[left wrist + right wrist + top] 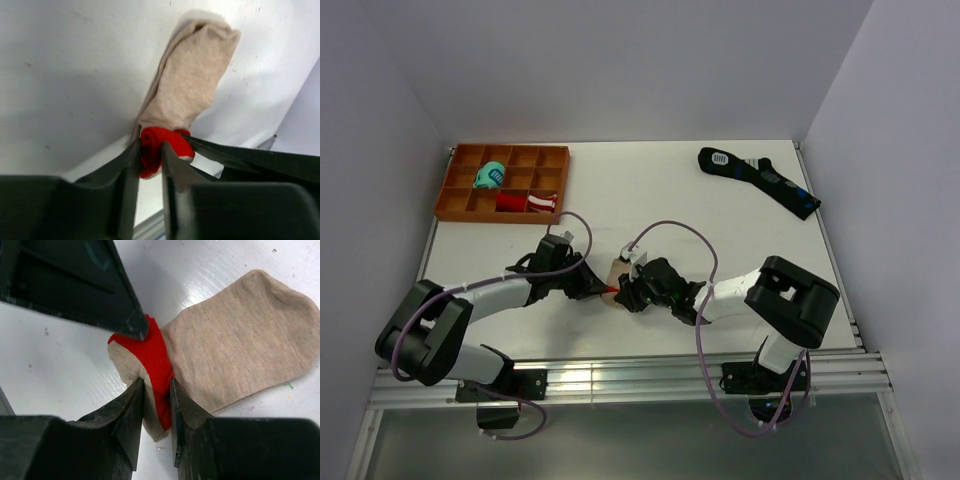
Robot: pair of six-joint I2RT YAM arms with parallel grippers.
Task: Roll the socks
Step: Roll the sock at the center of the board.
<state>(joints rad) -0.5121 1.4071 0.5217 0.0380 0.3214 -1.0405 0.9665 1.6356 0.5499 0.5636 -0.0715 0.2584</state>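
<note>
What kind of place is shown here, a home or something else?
Probably a robot test cell, not a home: a white table enclosed by plain walls, left arm and right arm bolted to a metal rail, and an orange sorting tray holding rolled bundles.

Overhead, the light is bright and even across the white bench (670,190). It's diffuse, probably from above, and my arms throw only faint, soft shadows. The bench edges splay a little toward the frame borders. On my left wrist view it's dimmer: a broad grey shadow covers the left of the surface, and my left claw (150,157) is a black, soft-edged mass up close. The socks (192,80) look slightly soft there. The right wrist view is crisper, with sharp knit weave, streaky glare on the glossy surface up top, and my right claw (157,390) dark with little detail.
</note>
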